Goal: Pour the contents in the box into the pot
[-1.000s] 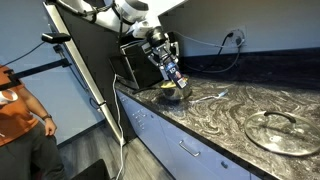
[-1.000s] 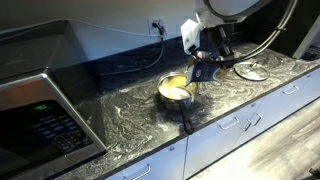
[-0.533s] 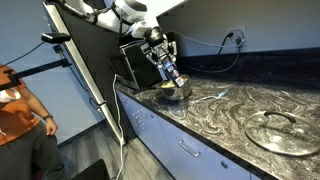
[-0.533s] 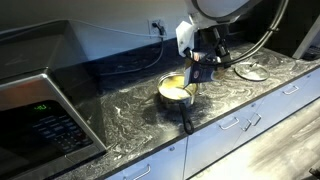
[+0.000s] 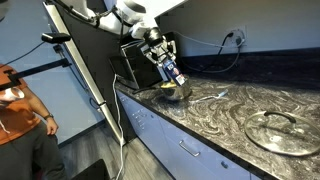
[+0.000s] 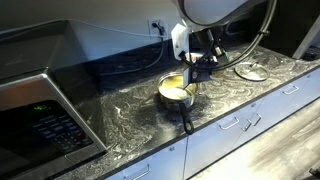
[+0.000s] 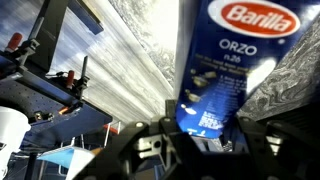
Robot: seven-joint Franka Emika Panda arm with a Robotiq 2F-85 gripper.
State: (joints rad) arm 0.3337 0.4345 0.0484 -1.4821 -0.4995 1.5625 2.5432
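Dark, swirl-veined stone countertop (image 5: 235,108) along a pale wall, white drawers (image 5: 185,148) beneath. In an exterior view: black microwave (image 5: 135,65) at the far end, white arm (image 5: 125,12) bending down in front of it to the gripper (image 5: 165,66), clamped on the box (image 5: 172,73). Box held tilted, lower end just over the pot (image 5: 176,92); cannot tell whether touching the rim. Nearer the camera and well apart from the pot, a flat glass lid (image 5: 275,130) lying on the stone. On the wall behind, a socket (image 5: 237,37) with a cable plugged in. At the left edge, a person (image 5: 15,108) in an orange top. In an exterior view from the opposite end: microwave (image 6: 40,115) large in the foreground, pot (image 6: 176,92) mid-counter, pale yellow inside, dark handle pointing toward the counter's front edge. Gripper (image 6: 200,63) above the pot's far rim, dark blue box (image 6: 197,70) gripped in it and leaning toward the opening; glass lid (image 6: 250,72) beyond. In the wrist view: box (image 7: 228,65) filling the centre, blue face with the words "Barilla" and "ORZO", black fingers (image 7: 150,142) pressed against both its sides at the bottom of the picture, countertop (image 7: 140,45) blurred behind.
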